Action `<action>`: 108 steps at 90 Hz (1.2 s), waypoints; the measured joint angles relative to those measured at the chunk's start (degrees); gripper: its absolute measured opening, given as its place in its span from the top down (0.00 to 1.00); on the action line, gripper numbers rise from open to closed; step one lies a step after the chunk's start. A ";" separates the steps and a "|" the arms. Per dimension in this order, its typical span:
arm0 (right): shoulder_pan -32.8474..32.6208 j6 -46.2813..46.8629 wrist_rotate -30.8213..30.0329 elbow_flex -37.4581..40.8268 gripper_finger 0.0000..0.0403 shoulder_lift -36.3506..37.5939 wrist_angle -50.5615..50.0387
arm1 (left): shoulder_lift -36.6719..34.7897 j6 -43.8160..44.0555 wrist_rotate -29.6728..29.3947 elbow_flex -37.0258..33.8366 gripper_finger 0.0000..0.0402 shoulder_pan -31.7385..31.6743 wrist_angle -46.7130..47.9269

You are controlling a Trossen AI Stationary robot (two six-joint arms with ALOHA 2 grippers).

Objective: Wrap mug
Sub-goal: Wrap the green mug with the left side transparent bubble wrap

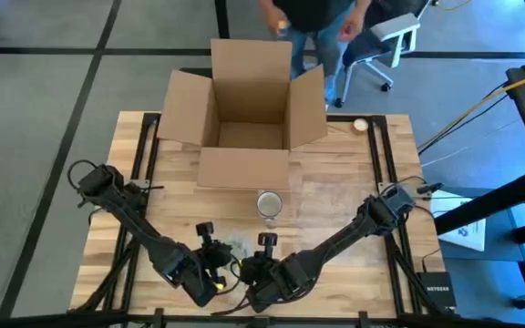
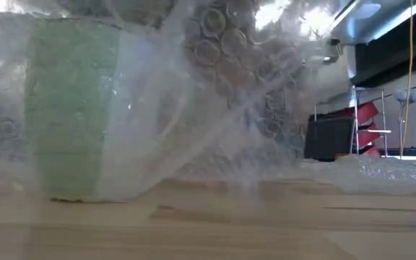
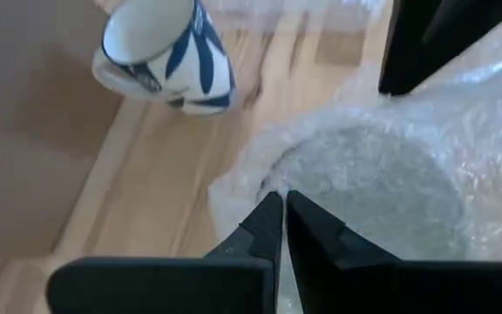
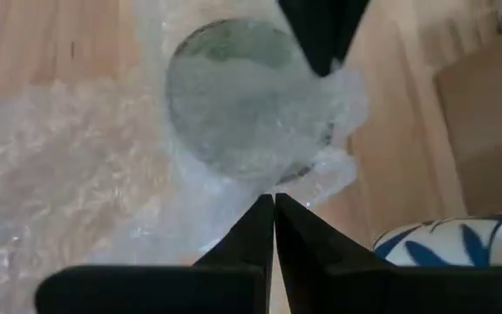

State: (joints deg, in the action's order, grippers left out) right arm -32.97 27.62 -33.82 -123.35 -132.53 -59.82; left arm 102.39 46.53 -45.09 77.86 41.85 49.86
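- Left gripper [image 3: 279,209] is pinched tight, fingertips together on the edge of the clear bubble wrap sheet [image 3: 425,105], right at the rim of the pale green mug [image 3: 364,187] that's under the plastic.
- Right gripper [image 4: 274,209] is the same story from the other side: fingers closed with a fold of the wrap between the tips, just beside the mug's rim.
- Key relation: the mug sits between the two grippers, near the front edge of the light wooden table [image 1: 335,182], and both are about equally close to it (honestly can't call one nearer). The wrist views look down at its round top, so its long axis is upright, and the low view shows it standing flat on the wood.
- Looks of the mug: pale green, straight-sided and hazy through the bubbles. A handle-like loop shows on one side in the low view, draped over with wrap.
- My read: the wrap is over the top and loosely bunched, not tucked. The next pull probably has to bring the edges down and around the sides.
- Farther out: a white mug with blue leaf pattern [image 3: 166,54] stands apart, toward the open brown cardboard box [image 1: 244,109] at the far side of the table.
- A person stands behind the box.
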 joint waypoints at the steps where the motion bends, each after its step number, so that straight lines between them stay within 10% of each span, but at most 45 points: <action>1: 0.00 -0.29 -0.16 -0.09 1.00 0.05 -0.01 | 0.00 0.18 0.01 -0.14 1.00 0.00 -0.01; 31: 4.34 -8.82 13.96 -0.97 1.00 -1.38 9.52 | -0.02 -0.39 0.35 -1.97 1.00 0.15 -3.38; 108: 7.63 -11.76 16.96 -1.05 1.00 -3.16 11.21 | -5.22 -0.77 2.87 -1.68 1.00 3.24 1.52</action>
State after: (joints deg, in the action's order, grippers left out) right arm -25.34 15.86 -16.86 -124.40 -135.70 -48.62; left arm 97.17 45.76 -42.22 76.18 45.09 51.38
